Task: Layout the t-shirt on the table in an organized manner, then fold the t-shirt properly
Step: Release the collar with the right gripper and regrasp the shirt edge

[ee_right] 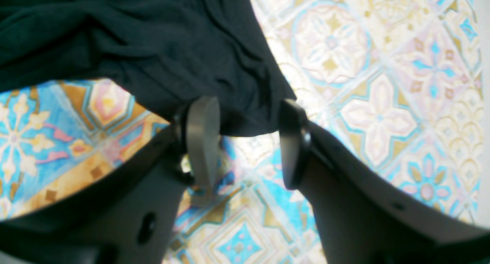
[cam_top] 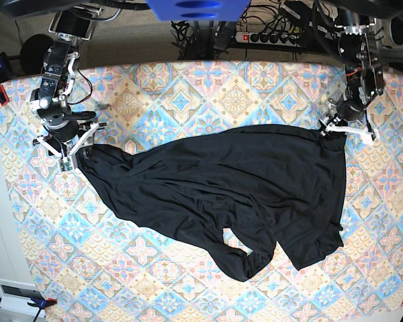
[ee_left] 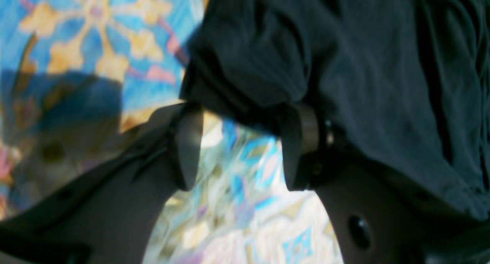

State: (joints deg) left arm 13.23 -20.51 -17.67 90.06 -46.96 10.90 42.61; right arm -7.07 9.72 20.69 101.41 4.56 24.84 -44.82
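The t-shirt (cam_top: pixel 228 181) lies spread but skewed on the desk (cam_top: pixel 188 87), one corner at each gripper. The left gripper (ee_left: pixel 237 151) and right gripper (ee_right: pixel 245 141) both stand with jaws parted, cloth edge bunched just at their tips, nothing clamped. To lay it well, I'd close on each corner, then pull apart evenly, keeping tension low

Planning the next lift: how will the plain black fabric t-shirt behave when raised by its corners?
The plain black fabric t-shirt looks floppy: it lies rumpled, creased and bunched at its lower edge, so it would probably sag between grip points. It looks thin, so probably light, and may drag across the patterned table.
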